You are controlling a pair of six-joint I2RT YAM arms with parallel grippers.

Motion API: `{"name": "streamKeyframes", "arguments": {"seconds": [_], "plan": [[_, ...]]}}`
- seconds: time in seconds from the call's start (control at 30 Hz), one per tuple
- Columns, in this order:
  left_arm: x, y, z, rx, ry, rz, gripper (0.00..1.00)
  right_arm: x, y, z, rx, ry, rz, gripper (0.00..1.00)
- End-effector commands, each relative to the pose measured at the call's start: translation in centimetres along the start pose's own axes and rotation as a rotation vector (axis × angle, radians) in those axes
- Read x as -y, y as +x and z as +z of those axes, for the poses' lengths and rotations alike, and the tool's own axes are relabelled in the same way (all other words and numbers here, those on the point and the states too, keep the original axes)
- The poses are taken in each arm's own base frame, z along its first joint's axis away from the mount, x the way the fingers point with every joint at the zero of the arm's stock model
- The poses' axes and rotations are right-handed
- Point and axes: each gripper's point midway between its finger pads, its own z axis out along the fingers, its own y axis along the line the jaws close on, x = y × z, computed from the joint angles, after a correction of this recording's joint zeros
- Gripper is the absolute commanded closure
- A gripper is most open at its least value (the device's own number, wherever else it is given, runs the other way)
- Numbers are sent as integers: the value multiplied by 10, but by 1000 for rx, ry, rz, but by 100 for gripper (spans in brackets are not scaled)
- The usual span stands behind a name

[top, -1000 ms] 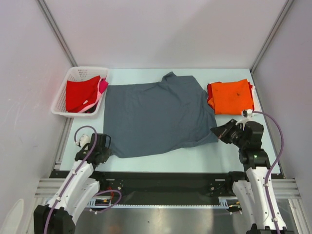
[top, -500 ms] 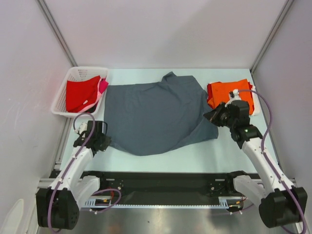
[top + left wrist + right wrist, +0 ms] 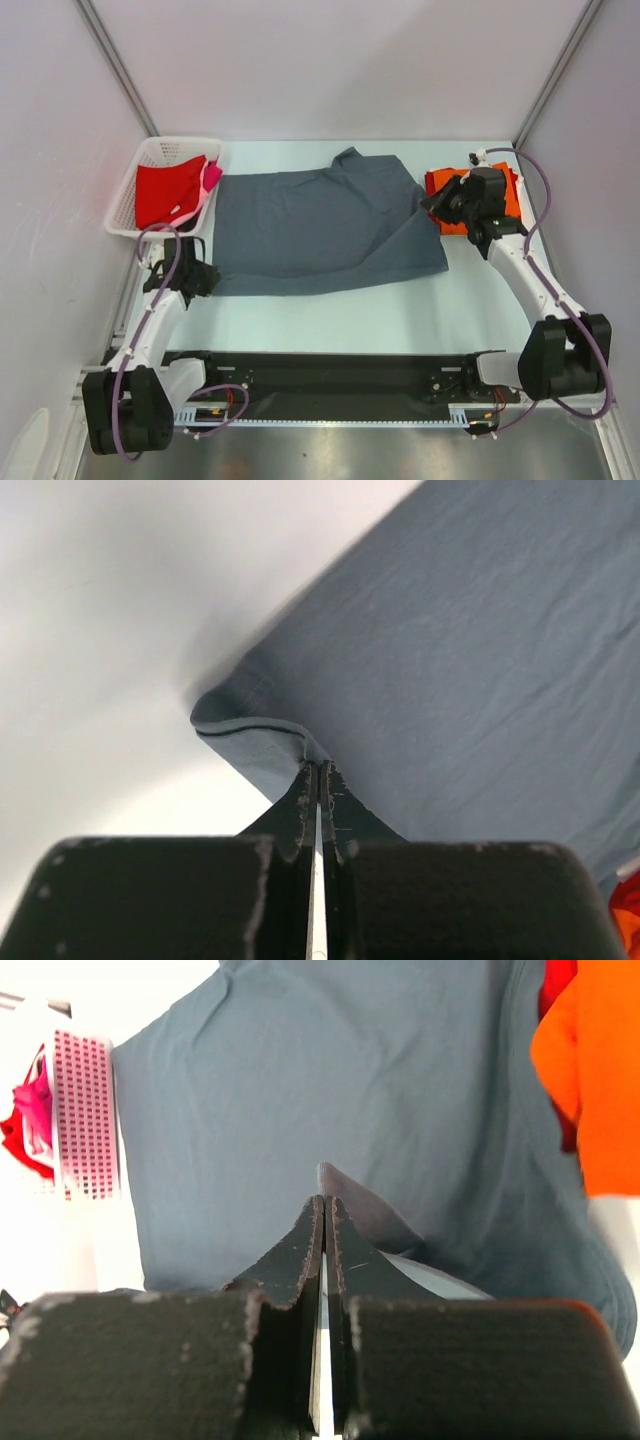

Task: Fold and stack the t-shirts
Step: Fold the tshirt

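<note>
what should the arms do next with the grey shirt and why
Probably carry both pinched corners forward and lay them down: the left gripper and right gripper are each shut on a hem corner of the grey t-shirt, its fold not yet flat.

grey t-shirt (image 3: pixel 325 222) mid-table, orange t-shirt (image 3: pixel 450 226) right, basket (image 3: pixel 170 148) left

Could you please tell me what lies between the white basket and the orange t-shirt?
The slate-grey t-shirt fills that stretch, shown in the top view.
</note>
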Motion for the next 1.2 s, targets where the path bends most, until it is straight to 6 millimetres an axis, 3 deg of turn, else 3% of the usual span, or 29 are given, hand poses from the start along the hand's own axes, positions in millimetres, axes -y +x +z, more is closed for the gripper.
{"name": "streamKeyframes", "arguments": {"seconds": [0.0,0.43,0.83,1.17], "plan": [[30,-17,-5,29,87,-51,100,-19,-36,4,74,-52,-34,100],[54,-42,-1,49,97,-84,100,-26,-60,30,70,-79,-43,100],[52,-50,15,47,69,-127,100,-24,-71,62,41,-86,-43,100],[52,-58,29,42,58,-158,100,-29,-89,76,45,-103,-38,100]]}}
